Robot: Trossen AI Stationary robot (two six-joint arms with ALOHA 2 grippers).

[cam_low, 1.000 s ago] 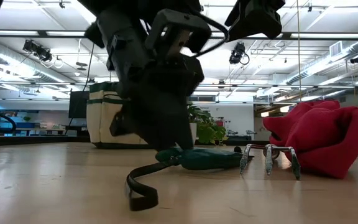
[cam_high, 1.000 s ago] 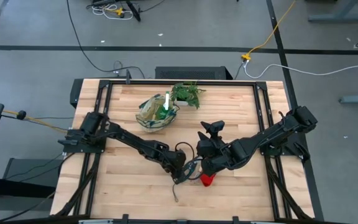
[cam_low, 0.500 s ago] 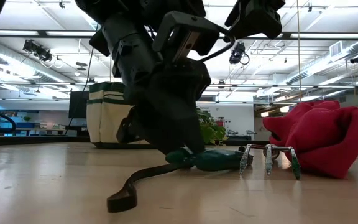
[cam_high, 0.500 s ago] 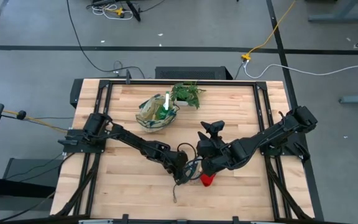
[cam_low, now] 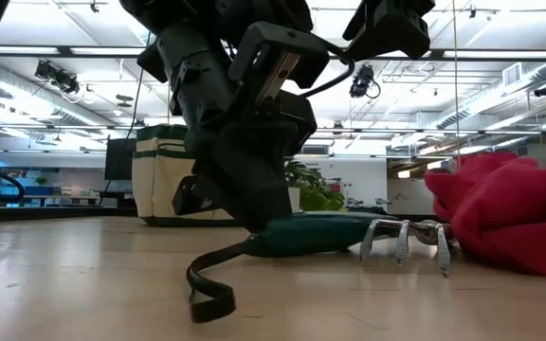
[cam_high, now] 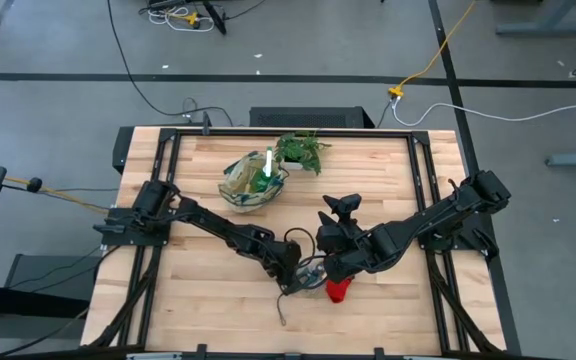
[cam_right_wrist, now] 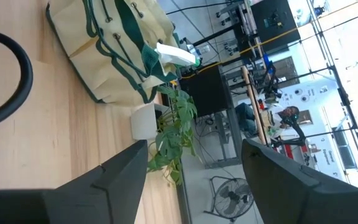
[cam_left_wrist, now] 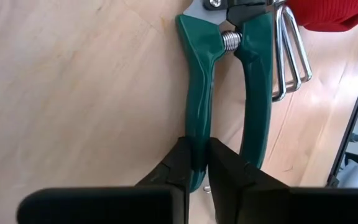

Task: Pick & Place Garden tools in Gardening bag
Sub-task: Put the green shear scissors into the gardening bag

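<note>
Green-handled pruning shears (cam_left_wrist: 253, 93) lie at the table's near middle, and my left gripper (cam_high: 296, 275) is shut on one of their handles. The shears' black strap loop (cam_low: 211, 289) trails on the wood. The metal rake tines (cam_low: 406, 242) stand on the table by the shears' head, the rake's handle hidden. The red glove (cam_high: 340, 290) lies just beyond them. The cream and green bag (cam_high: 253, 185) stands at the far middle with the green spray bottle (cam_high: 268, 165) upright in it. My right gripper (cam_high: 330, 262) is open and empty, above the glove. My left gripper pinches one green handle of the shears (cam_left_wrist: 197, 134) between its two fingers, near that handle's free end. The fingers (cam_left_wrist: 180, 165) lie along the handle. The shears sit low over the table, slightly tilted; whether they are clear of it I cannot tell.
A leafy potted plant (cam_high: 303, 150) stands to the right of the bag at the far edge. The two arms' grippers are close together at the near middle. Bare wood lies to the left and right (cam_high: 198, 270).
My left gripper has shifted a little with the shears. In the low view their green body now sits slightly higher and more tilted, and the strap loop still trails out to the left of it. The red glove has moved slightly toward the table's right and sits lower.
</note>
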